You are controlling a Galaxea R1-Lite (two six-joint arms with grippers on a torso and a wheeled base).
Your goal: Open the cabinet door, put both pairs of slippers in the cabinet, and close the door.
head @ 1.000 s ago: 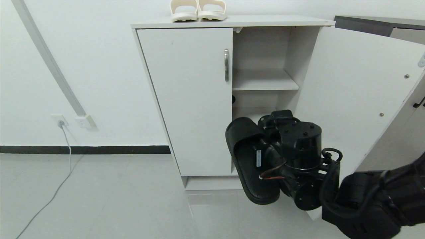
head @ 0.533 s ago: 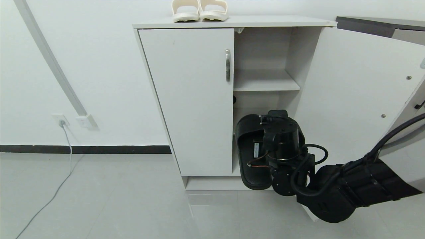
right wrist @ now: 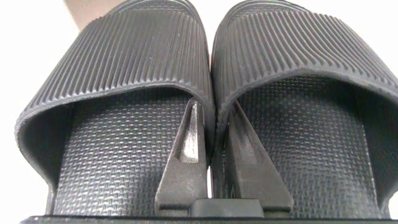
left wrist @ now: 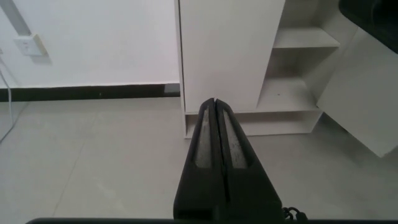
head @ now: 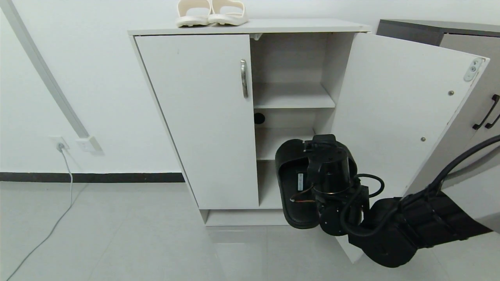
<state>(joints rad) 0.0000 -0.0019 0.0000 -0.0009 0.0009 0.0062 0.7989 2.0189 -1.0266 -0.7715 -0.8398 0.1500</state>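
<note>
Cabinet [head: 304, 25]: white, 2 doors. The left door [head: 199, 117] is closed, with its metal handle [head: 243, 78] at the inner edge. The right door [head: 390, 113] is swung wide. The open bay shows an upper shelf [head: 293, 97], a middle shelf [head: 279, 142] and a floor panel [head: 268, 195]. No slipper rests on any of them yet. A dark round hole [head: 259, 118] sits in the back panel.

Black slippers [head: 293, 183]: 1 pair, held side by side off the ground, toes up, just in front of the lower half of the open bay. Ribbed straps and textured footbeds suggest soft, light, grippy rubber or foam. They should flex rather than break. The best hold appears to be the 2 adjoining strap edges, taken together.

Cream slippers [head: 211, 13]: 1 pair, on the cabinet top above the closed door. They look equally light and soft, so the same strap hold should serve.

Right gripper [right wrist: 215, 115]: pinching the inner strap walls of both black slippers between its fingers.

Left gripper [left wrist: 215, 109]: fingers pressed together, holding nothing, well back from the cabinet above the floor.
</note>
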